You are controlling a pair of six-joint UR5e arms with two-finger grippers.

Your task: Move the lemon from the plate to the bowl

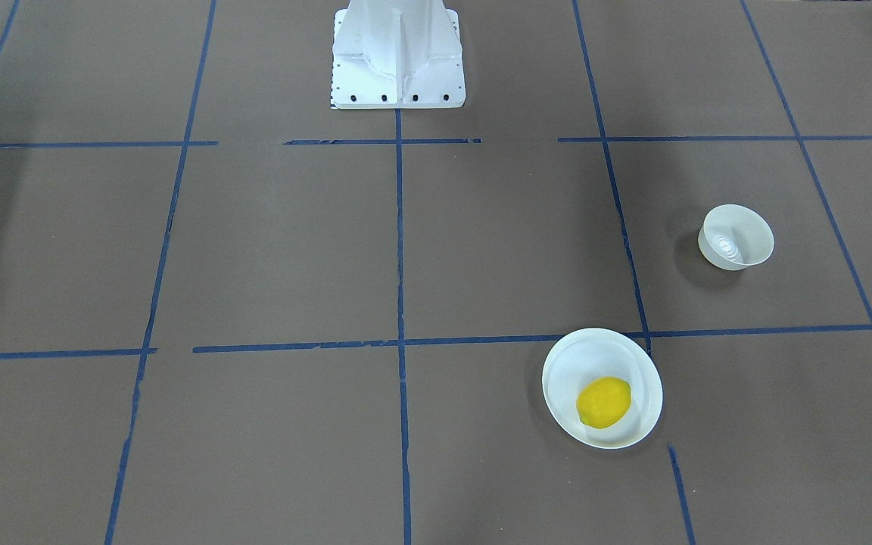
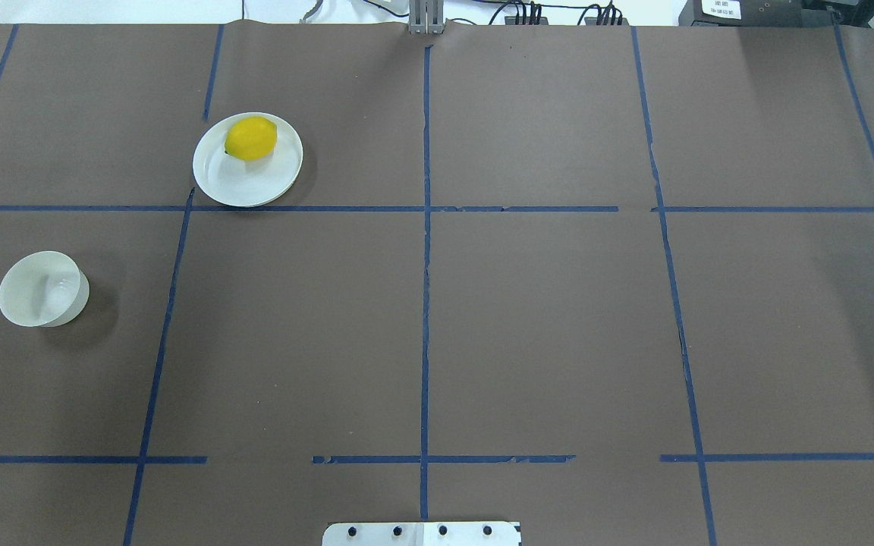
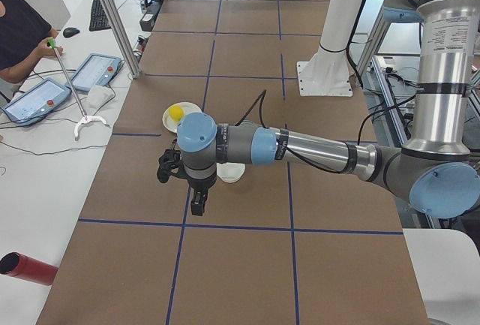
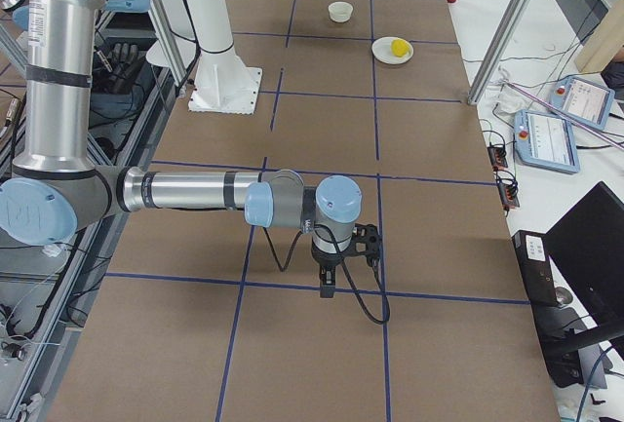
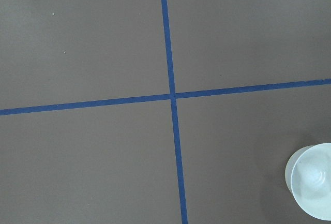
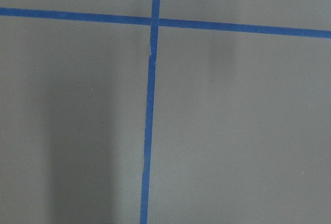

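Note:
The yellow lemon (image 1: 603, 402) lies on the flat white plate (image 1: 565, 363), at the far left of the overhead view (image 2: 251, 138). The small deep white bowl (image 1: 736, 237) stands empty, apart from the plate and nearer the robot (image 2: 41, 288); it also shows at the lower right of the left wrist view (image 5: 312, 182). My left gripper (image 3: 197, 206) shows only in the exterior left view, high above the table near the bowl. My right gripper (image 4: 327, 290) shows only in the exterior right view, far from both dishes. I cannot tell whether either is open or shut.
Brown table cover with blue tape lines (image 2: 425, 303). The white robot pedestal (image 1: 398, 57) stands at the table's robot side. A side table with tablets (image 3: 45, 92), a red cylinder (image 3: 26, 269) and an operator are at the left end. Metal posts (image 4: 502, 27) flank the table.

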